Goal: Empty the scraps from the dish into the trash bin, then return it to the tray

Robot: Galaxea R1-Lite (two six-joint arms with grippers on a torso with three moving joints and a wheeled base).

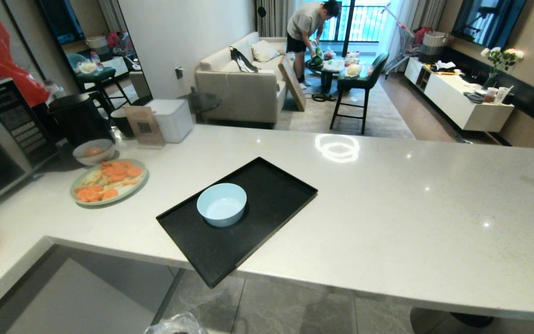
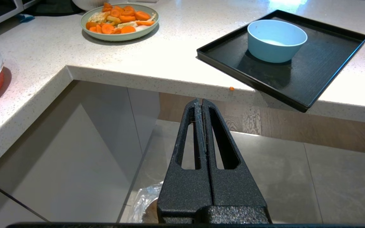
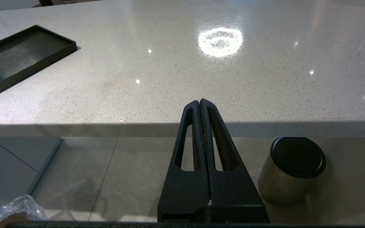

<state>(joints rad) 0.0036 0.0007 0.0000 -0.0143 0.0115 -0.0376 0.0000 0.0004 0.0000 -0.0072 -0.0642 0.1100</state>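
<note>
The dish (image 1: 221, 204), a pale light-blue bowl, stands upright on the black tray (image 1: 276, 185) and looks empty inside. One corner of the tray juts over the counter's front edge. No scraps show in the dish; one tiny orange bit (image 2: 231, 88) lies on the counter edge. The trash bin shows only as crinkled clear liner (image 1: 176, 324) on the floor below the counter. My left gripper (image 2: 201, 100) hangs shut and empty in front of the counter edge, short of the dish (image 2: 276, 39) and tray (image 2: 328, 57). My right gripper (image 3: 199, 100) is shut and empty too, raised before the counter.
A green plate of carrot slices (image 1: 108, 181) and a white bowl (image 1: 93, 151) sit at the counter's left, beside a microwave (image 1: 3, 134). A dark steel black-topped cylinder (image 3: 291, 171) stands on the floor at the right. A person (image 1: 308, 32) bends over in the far room.
</note>
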